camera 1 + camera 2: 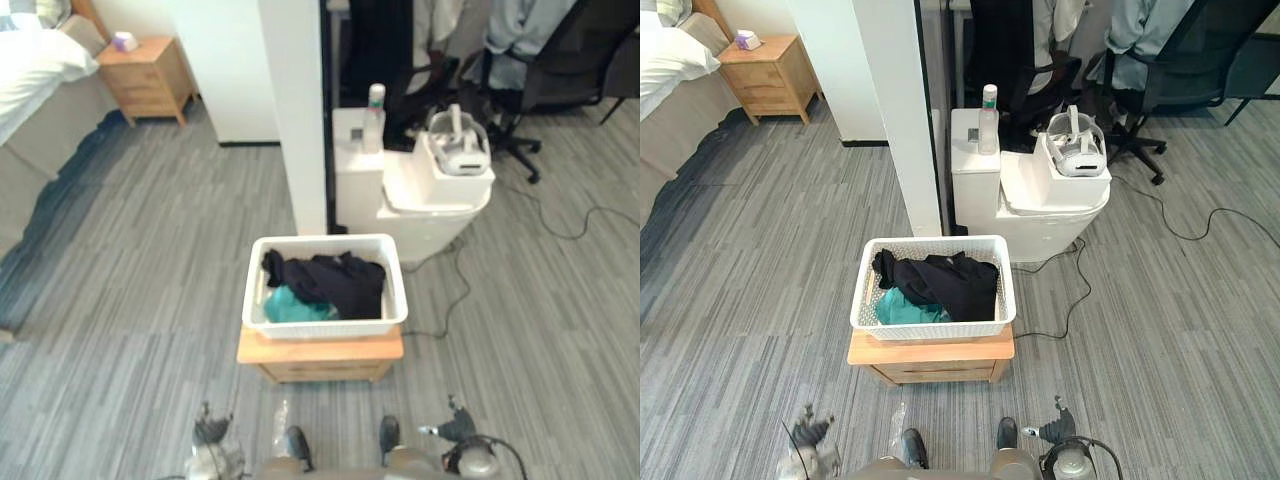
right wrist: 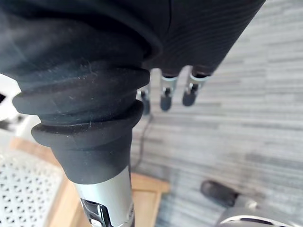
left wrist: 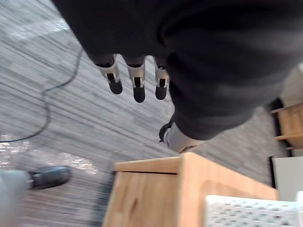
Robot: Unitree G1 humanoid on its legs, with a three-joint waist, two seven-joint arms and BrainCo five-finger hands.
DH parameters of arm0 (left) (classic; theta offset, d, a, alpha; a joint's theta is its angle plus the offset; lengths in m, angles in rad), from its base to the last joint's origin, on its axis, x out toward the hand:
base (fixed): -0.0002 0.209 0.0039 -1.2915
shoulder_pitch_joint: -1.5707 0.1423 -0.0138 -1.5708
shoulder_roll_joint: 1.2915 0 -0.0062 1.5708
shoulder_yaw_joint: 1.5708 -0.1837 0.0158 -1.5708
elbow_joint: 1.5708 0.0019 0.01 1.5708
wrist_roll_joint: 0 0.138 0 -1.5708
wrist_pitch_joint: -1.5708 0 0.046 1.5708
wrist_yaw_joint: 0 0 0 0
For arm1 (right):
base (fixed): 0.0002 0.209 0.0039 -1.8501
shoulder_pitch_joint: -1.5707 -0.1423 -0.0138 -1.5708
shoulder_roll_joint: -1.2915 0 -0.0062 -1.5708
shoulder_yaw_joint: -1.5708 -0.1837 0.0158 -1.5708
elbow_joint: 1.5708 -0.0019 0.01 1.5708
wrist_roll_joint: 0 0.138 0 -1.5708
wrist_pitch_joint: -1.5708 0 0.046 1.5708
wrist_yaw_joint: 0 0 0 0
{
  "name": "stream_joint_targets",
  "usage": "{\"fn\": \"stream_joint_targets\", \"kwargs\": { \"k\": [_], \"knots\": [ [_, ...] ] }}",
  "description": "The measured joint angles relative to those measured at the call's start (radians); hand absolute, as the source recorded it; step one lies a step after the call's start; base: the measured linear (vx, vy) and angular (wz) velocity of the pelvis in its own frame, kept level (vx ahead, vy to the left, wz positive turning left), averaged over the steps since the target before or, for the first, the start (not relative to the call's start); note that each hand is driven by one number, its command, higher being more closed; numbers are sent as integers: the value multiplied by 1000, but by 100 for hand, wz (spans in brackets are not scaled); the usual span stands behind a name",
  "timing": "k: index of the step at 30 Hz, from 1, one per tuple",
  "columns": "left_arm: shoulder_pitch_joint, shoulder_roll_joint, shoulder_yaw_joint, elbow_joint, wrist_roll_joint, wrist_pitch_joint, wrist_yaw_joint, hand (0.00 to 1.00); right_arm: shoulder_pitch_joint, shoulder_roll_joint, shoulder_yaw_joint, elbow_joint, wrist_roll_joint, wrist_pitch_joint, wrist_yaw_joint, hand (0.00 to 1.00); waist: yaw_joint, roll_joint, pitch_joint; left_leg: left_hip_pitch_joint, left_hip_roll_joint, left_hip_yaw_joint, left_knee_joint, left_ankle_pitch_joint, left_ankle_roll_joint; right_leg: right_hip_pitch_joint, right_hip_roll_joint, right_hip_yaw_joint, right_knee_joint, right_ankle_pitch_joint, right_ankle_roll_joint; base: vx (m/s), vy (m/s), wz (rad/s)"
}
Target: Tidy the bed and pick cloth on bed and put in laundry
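Laundry holder: one white perforated plastic laundry basket (image 1: 322, 327), rectangular, set squarely on one small light-wood worktop (image 1: 320, 351) on the grey striped plank floor (image 1: 130, 300).
Cloth, counted: two pieces, both inside the basket. One crumpled black cloth (image 1: 337, 280) fills the far and right part; one teal cloth (image 1: 290, 306) lies bunched at the near left corner, partly under the black one.
Bed: one bed with white bedding (image 1: 30, 70) at the far left, well apart from the basket.
Left robot hand (image 1: 210, 432): low at the near edge, left of the worktop. In its wrist view the fingers (image 3: 138, 85) hang straight and loose, the thumb apart from them, nothing held.
Right robot hand (image 1: 455, 426): low at the near edge, right of the worktop. In its wrist view the fingers (image 2: 165, 94) point straight down, nothing in its grasp.
Bedside furniture: one wooden nightstand with drawers (image 1: 148, 78) beside the bed, one small pale lilac object (image 1: 124, 41) on top.
Behind the basket: one white square pillar (image 1: 295, 110); just right of it one white rounded cabinet (image 1: 420, 205) carrying one clear bottle with a green cap (image 1: 375, 115) and one white headset (image 1: 458, 142).
Seating: two black office chairs, one behind the cabinet and one at the far right; two people in light shirts sit there, partly cut off.
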Motion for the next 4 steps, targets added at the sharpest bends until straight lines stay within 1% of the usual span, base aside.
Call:
{"fn": "stream_joint_targets", "kwargs": {
  "k": [4],
  "knots": [
    [-2, 2, 9, 57, 21, 0, -1, 0, -2, 0, -18, 33, 41, -1, -5, 0, -3, 16, -13, 12, -6, 6, 0, -13, -3, 16, -5, 8, -8, -4, 5, 16, 12, -9]
  ]
}}
